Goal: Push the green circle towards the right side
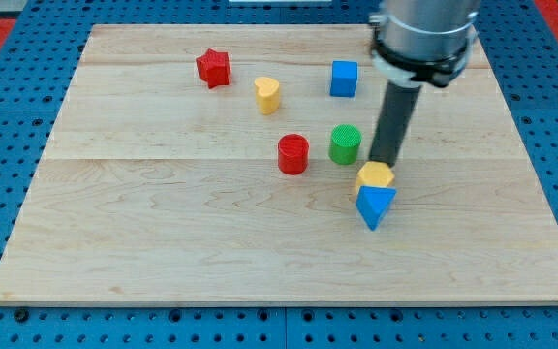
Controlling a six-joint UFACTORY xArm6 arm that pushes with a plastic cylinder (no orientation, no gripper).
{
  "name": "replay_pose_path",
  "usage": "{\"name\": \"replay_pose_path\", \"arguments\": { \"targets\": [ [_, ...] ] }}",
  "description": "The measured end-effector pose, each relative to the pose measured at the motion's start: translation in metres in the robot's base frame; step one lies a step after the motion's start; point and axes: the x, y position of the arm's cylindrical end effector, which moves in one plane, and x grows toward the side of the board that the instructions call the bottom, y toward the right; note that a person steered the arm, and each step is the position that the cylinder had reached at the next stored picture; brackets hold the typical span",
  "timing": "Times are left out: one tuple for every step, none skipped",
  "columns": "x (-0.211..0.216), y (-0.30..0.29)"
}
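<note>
Tip: the rod's lower end, my tip [387, 161], is seen set down on the board; nothing is held, since only a bare rod is carried, with no jaws to open or close.
Tip to green circle: the tip is placed just beside the green circle [346, 144], at about 4 o'clock from it; whether the two touch cannot be told.
Tip to yellow block: the yellow block [376, 175] is found right under the tip, at 6 o'clock, very close or touching.
Blue triangle: the blue triangle [376, 206] is seen pressed against the yellow block, at 6 o'clock from it.
Green circle: it is stood upright near the board's middle, a little toward the view's right.
Red cylinder: the red cylinder [294, 154] is set near the green circle, at 9 o'clock from it, apart.
Blue cube: the blue cube [344, 79] is found at 12 o'clock from the green circle, well apart.
Yellow heart: the yellow heart [267, 95] is placed at 10 o'clock from the green circle.
Red star: the red star [214, 68] is seen farther out, at 10 o'clock from the heart.
Board: all are carried on the wooden board [163, 242].
</note>
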Motion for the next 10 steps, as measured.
{"name": "replay_pose_path", "arguments": {
  "targets": [
    [0.003,-0.019],
    [-0.009,-0.06],
    [-0.042,-0.104],
    [-0.047,-0.099],
    [-0.042,-0.03],
    [-0.031,0.02],
    [-0.026,0.057],
    [-0.042,0.028],
    [-0.058,-0.04],
    [-0.081,-0.073]
  ]
}}
